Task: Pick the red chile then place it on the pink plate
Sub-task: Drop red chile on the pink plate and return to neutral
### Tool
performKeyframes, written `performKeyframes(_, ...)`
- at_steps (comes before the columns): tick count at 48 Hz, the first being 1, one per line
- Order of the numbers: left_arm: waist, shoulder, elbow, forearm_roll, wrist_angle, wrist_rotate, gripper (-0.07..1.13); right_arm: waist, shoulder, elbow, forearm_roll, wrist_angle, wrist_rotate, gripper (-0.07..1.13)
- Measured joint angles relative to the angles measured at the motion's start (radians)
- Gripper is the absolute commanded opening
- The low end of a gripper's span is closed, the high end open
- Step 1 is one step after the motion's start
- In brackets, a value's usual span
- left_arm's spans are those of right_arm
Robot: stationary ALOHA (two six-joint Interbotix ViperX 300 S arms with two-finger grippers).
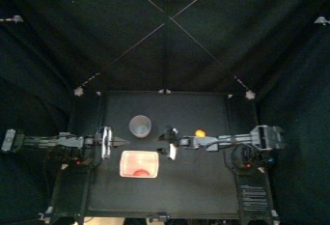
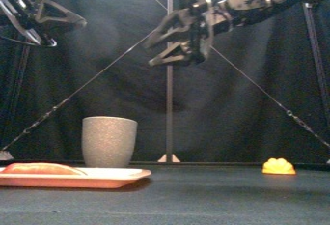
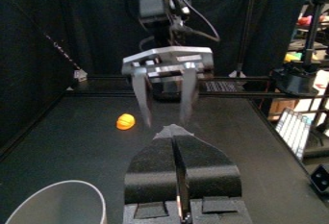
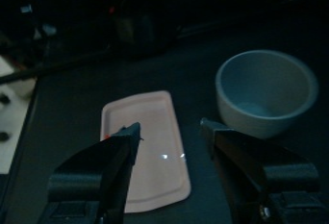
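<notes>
We see the red toy chile (image 2: pixel 45 168) lying on the flat pink plastic tray (image 2: pixel 123 177), which sits at the front left of the black counter (image 2: pixel 219 195). Just behind the tray stands the tall grey speckled cup (image 2: pixel 108 140), upright and apart from it.

The right gripper (image 2: pixel 180 41) hangs high above the counter near the middle. Its fingers (image 4: pixel 118 143) are spread apart with nothing between them. From its wrist camera we look down past them onto the tray and the cup; the chile does not show clearly there.

The left gripper (image 3: pixel 176 136) is raised at the left side, and its fingers are pressed together and hold nothing.

A small orange-yellow toy (image 2: pixel 276 166) rests on the counter to the right, well apart from the tray and the cup. We cannot tell what kind of food it is.
</notes>
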Motion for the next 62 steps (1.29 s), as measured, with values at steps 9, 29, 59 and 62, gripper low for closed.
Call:
performKeyframes(9,0.014,-0.005,0.009,0.000,0.000,0.000,-0.02,-0.014,-0.291,0.259,-0.003,-0.187,-0.008,0.88)
performKeyframes(29,0.021,-0.008,0.014,0.002,-0.002,0.002,-0.02,0.026,-0.879,0.583,-0.150,-0.210,-0.005,0.88)
performKeyframes(59,0.021,-0.011,0.017,0.054,0.000,0.005,-0.02,0.034,-0.983,0.646,-0.167,-0.155,-0.005,0.88)
performKeyframes(62,0.021,-0.012,0.017,0.055,0.000,0.005,-0.02,0.034,-0.983,0.646,-0.167,-0.152,-0.006,0.88)
